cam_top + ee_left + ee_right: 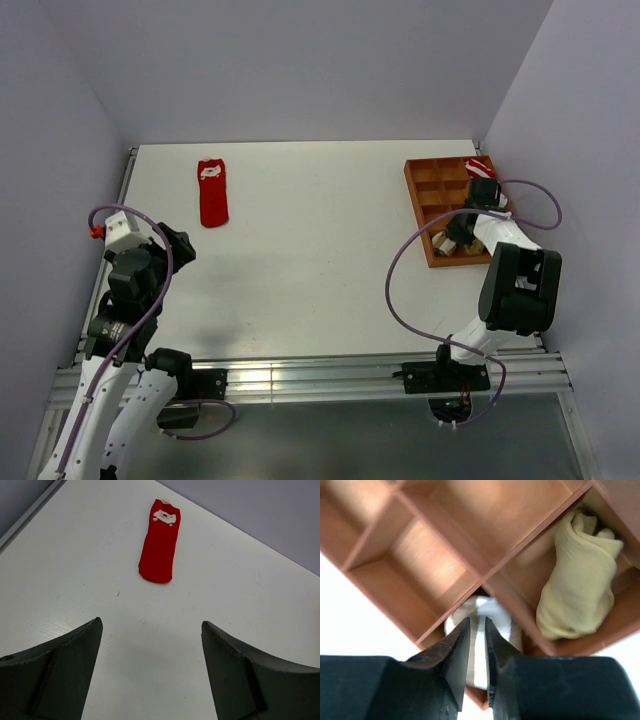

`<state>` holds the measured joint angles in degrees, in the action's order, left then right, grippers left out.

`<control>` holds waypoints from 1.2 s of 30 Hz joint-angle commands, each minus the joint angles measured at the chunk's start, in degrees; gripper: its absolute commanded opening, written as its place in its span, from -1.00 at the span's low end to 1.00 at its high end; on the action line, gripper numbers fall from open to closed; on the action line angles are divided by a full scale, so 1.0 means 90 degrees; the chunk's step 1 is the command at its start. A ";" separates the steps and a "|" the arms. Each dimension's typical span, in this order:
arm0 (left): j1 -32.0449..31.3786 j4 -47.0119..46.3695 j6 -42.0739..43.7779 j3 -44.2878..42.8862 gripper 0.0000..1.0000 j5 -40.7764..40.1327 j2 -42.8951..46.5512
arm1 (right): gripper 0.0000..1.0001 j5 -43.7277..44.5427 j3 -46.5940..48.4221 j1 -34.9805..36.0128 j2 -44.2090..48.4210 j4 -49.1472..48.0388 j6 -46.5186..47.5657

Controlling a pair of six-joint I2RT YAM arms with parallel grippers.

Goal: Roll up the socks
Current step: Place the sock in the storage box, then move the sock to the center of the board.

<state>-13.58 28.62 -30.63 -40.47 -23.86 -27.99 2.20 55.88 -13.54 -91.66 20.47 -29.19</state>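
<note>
Right end effector (477, 622): fingers drawn close, only a narrow slit between them, tips poised at the near corner of the wooden tray (535, 535). Cream and brown fabric of the striped sock (495, 612) showed through and beside the slit, bundled in the corner compartment. Could not tell whether the tips nipped that fabric or merely hung above it. In the next compartment along the near wall sat the yellow sock (577, 580), folded into a loose wad against the divider. Both appeared stowed there as finished rolls, each compartment's walls keeping its bundle from unwinding. The top view placed this arm reaching over the tray at the far right of the tabletop (320, 250). Left end effector (151, 625): fingers spread wide, nothing between them, held above bare tabletop and pointed at the red sock (160, 542). That sock lay flat and unrolled at the far left, white mark at its far end, well apart from tray and fingers. The wide spread likely suited a coming approach to it. By my reckoning at least three socks were done and the red one not yet started; flat fabric will want pinching at one end.
</note>
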 commanded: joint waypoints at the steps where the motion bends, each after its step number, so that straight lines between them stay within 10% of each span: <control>1: -0.0014 -0.0182 0.0152 0.0014 0.70 0.0043 -0.0044 | -0.48 -0.0097 0.0148 -0.0029 0.0952 0.0127 0.0089; 18: -0.0004 -0.0406 -0.0053 -0.0297 0.72 0.0688 -0.1488 | 0.35 -0.1961 -0.0045 0.0020 0.5632 -0.0037 -0.0359; 22: -0.0004 -0.0465 -0.0229 -0.0815 0.71 0.0863 -0.2570 | 0.79 -0.2820 -0.0456 0.0175 0.6121 -0.0467 -0.0819; 36: 0.0854 -0.2086 -0.0581 -0.2583 0.52 0.2250 -0.6751 | 0.79 -0.3262 -0.1325 0.1748 0.6532 -0.0409 -0.0214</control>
<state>-7.64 15.97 -35.18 -59.57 -8.21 -84.64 -26.46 43.88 0.01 -34.37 18.22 -33.56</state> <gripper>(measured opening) 0.767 0.899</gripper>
